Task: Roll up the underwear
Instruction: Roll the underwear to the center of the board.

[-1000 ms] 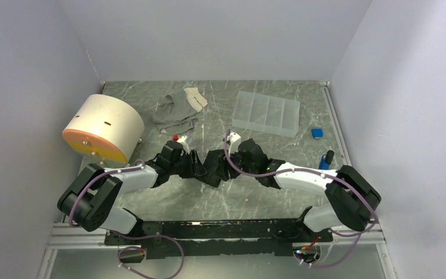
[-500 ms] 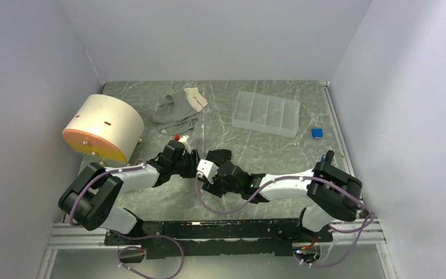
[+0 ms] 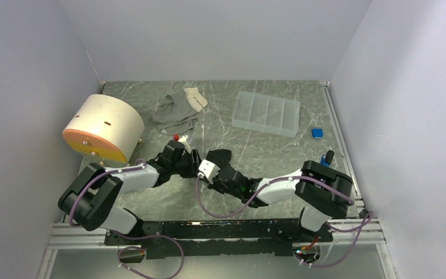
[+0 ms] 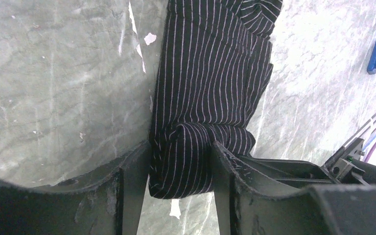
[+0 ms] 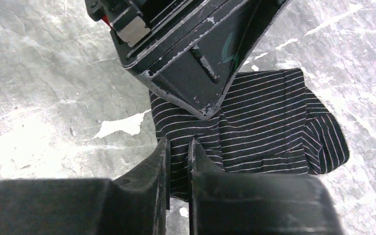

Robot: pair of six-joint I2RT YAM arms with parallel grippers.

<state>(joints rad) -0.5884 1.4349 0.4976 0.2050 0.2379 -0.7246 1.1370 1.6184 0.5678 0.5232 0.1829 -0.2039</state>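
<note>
The underwear (image 3: 219, 156) is black with thin white stripes and lies folded into a short strip on the grey marbled table. In the left wrist view its near end is a thick bunch (image 4: 182, 156) lying loose between the two fingers of my left gripper (image 4: 180, 169). My right gripper (image 5: 178, 164) has its jaws almost together, with an edge of the underwear (image 5: 274, 132) pinched between them, just below the left gripper's fingers (image 5: 196, 68). From above, the left gripper (image 3: 191, 161) and the right gripper (image 3: 205, 165) meet at the cloth's left end.
A cream drum with an orange face (image 3: 103, 128) stands at the left. A grey garment (image 3: 177, 110) lies at the back, a clear compartment tray (image 3: 266, 113) to its right. Two small blue objects (image 3: 317, 133) (image 3: 327, 158) sit near the right wall.
My right gripper swung left from the underwear's right end and closed on the cloth beside the left gripper. The underwear stayed a short folded strip.
</note>
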